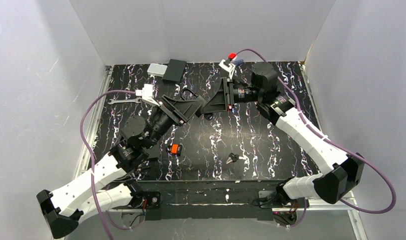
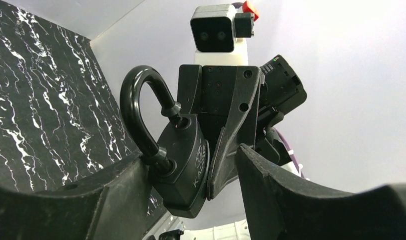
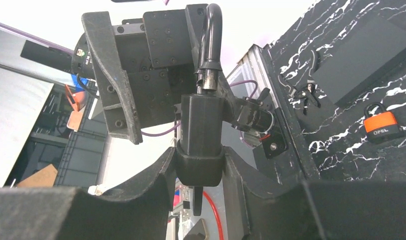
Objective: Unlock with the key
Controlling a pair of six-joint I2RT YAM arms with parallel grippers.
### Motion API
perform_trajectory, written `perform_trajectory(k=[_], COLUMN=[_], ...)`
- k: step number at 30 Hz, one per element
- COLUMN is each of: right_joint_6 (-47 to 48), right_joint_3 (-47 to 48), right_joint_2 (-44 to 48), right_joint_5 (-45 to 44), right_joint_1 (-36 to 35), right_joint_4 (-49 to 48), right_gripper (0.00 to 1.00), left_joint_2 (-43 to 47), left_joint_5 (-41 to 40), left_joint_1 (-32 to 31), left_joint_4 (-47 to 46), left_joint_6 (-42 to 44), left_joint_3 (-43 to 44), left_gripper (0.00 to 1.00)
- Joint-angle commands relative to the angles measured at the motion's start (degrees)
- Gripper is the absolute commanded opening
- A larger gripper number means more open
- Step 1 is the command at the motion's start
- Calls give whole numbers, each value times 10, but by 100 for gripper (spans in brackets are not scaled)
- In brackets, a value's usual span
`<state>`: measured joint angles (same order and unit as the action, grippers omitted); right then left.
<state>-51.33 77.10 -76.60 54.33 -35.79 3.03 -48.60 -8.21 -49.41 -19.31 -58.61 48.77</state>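
My right gripper (image 3: 199, 152) is shut on the body of a black padlock (image 3: 200, 125), held in the air with its shackle away from the wrist. A thin dark tab (image 3: 197, 200) sticks out of the padlock's underside; I cannot tell what it is. My left gripper (image 2: 190, 157) is open around the same padlock (image 2: 183, 160): the shackle's leg rests on one of its fingers (image 2: 125, 185), and the other stands apart. The two grippers (image 1: 193, 105) (image 1: 211, 106) meet above the table's middle. The key (image 1: 232, 159), with a dark head and a silvery blade, lies on the table near the front.
A small orange padlock (image 1: 174, 149) lies front left of centre. A silver wrench (image 1: 123, 100) lies at the left edge. A black box (image 1: 174, 71) and a grey block (image 1: 155, 70) sit at the back. White walls enclose the marbled table (image 1: 271, 145).
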Motion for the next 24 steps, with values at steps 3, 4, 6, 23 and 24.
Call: perform_trajectory(k=[3,4,6,23,24], right_joint_6=[77,88,110,287,294], right_joint_3=[43,46,53,108,114], right_joint_2=[30,32,35,28,26], right_joint_5=[-16,-19,-24,-73,-85], right_joint_1=[2,2,1,-13,-19], right_joint_4=[74,85,108,287,295], right_gripper=[1,1,1,1,1], left_joint_2=[40,44,48,-20,-27], left_joint_5=[-61,-71,-93,-124,-117], left_joint_1=[-2,-2,-2,-2,-2], left_joint_4=[-18,-9,27,189,190], left_joint_6=[20,19,15,-19,-19], left_joint_3=[-3,-2,5,94,99], left_gripper=[59,59,59,46,45])
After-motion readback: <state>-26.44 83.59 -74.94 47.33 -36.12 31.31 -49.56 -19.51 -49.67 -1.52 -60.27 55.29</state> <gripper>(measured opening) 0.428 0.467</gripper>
